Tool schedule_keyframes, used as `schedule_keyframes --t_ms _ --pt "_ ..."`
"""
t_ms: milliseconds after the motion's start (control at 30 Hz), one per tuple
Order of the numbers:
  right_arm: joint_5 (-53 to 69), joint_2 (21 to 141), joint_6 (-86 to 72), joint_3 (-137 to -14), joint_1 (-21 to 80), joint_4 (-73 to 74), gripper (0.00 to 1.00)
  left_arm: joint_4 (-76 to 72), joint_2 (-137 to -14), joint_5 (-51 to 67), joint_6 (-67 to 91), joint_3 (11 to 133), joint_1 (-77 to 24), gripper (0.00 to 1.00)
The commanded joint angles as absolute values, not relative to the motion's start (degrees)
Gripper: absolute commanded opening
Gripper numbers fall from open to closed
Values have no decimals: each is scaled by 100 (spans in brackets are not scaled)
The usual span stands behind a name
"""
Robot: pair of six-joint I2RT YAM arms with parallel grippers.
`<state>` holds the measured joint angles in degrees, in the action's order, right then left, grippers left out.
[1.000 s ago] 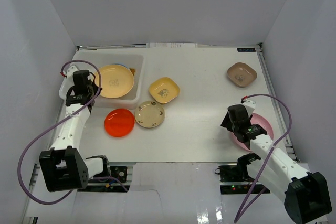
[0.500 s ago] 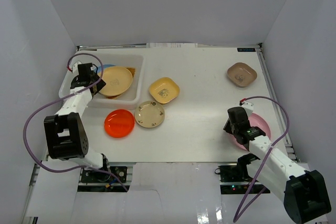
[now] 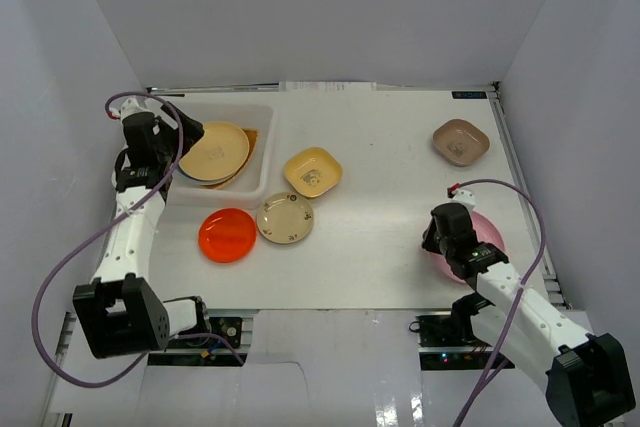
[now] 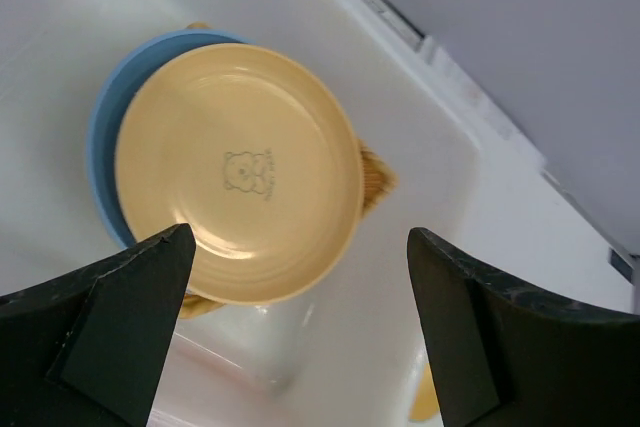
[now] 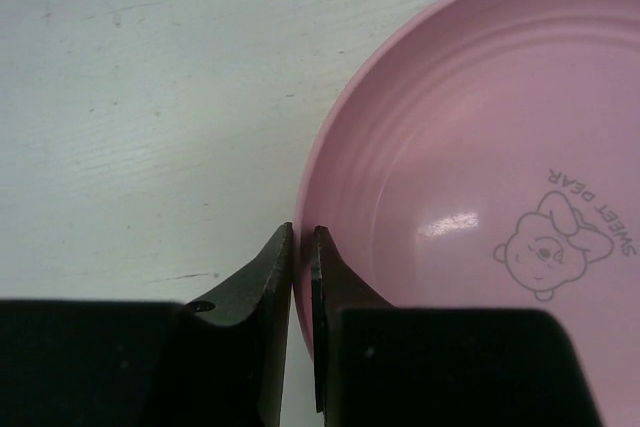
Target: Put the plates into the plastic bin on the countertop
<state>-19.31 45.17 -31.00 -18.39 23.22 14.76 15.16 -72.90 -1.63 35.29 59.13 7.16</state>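
The plastic bin (image 3: 262, 152) stands at the back left of the countertop (image 3: 390, 207). In it a yellow-orange plate (image 4: 240, 167) lies on a blue plate (image 4: 105, 137) and a tan woven one (image 4: 375, 172). My left gripper (image 4: 300, 242) hovers open over the bin's left side (image 3: 172, 139), holding nothing. At the right, my right gripper (image 5: 303, 237) is shut on the left rim of the pink plate (image 5: 480, 177), which rests on the countertop (image 3: 490, 242). Loose plates lie on the counter: yellow square (image 3: 312, 171), cream (image 3: 285, 218), red-orange (image 3: 227, 234), brown square (image 3: 461, 141).
Pale grey walls (image 3: 70, 97) close in the countertop on three sides. The pink plate sits close to the right edge (image 3: 530, 237). A purple cable (image 3: 60, 277) loops off each arm.
The left gripper opened, let the yellow-orange plate drop into the bin and rose. The right gripper closed onto the pink plate's rim.
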Motion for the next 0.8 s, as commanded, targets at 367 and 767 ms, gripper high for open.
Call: schedule_keyframes --t_ms 367,767 --pt "-1969 6578 -1954 -5042 5060 642 8 669 -4978 4034 3761 5396 88 98" --pt "-1182 10788 781 -10448 6117 545 8 1440 -4561 2603 3183 7951 -755 98"
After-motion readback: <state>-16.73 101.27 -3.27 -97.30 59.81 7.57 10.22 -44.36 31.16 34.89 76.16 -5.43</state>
